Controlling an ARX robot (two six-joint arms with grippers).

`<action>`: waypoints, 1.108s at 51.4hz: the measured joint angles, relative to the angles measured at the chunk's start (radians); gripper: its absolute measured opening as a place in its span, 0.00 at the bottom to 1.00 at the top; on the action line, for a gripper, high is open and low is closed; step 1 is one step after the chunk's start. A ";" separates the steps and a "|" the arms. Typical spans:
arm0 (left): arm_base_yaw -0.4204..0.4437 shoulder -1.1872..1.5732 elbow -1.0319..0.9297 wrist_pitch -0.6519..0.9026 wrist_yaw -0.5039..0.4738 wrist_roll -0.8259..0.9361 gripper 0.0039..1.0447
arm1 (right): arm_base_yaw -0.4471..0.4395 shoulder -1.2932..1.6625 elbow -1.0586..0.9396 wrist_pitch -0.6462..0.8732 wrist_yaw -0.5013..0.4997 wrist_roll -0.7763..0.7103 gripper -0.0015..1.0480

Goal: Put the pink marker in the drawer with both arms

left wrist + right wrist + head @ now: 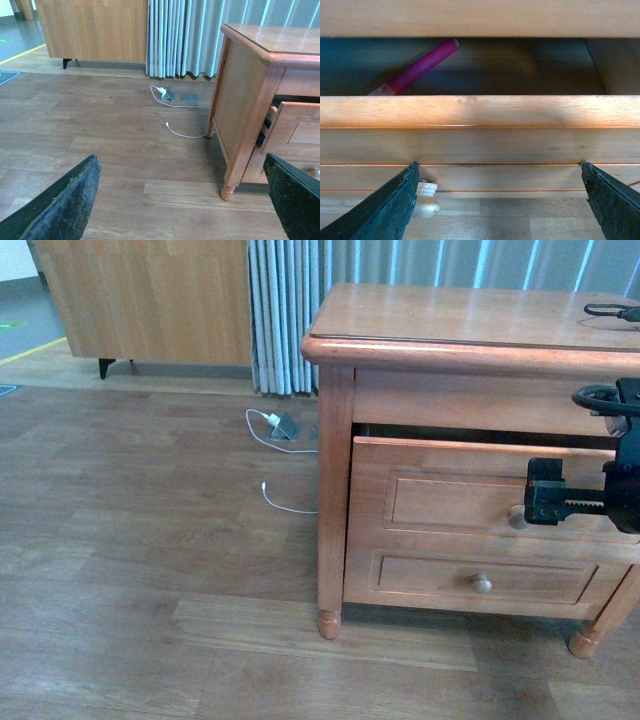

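Note:
The pink marker (420, 66) lies inside the partly open upper drawer (480, 112), paler cap end toward the drawer front. In the front view the drawer (450, 502) stands out slightly from the nightstand. My right gripper (500, 200) is open just in front of the drawer face, its knob (426, 199) beside one finger. In the front view the right gripper (545, 492) is at the knob (517, 517). My left gripper (182, 200) is open and empty above the floor, left of the nightstand. It is out of the front view.
The wooden nightstand (470, 325) has a lower drawer with a round knob (482, 584). A white cable and charger (278, 425) lie on the wood floor by grey curtains (285, 315). A wooden cabinet (150, 300) stands at the back left. A black cable (610, 312) rests on the nightstand top.

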 joint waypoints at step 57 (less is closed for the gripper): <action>0.000 0.000 0.000 0.000 0.000 0.000 0.94 | -0.001 0.150 0.117 0.161 0.017 0.034 0.92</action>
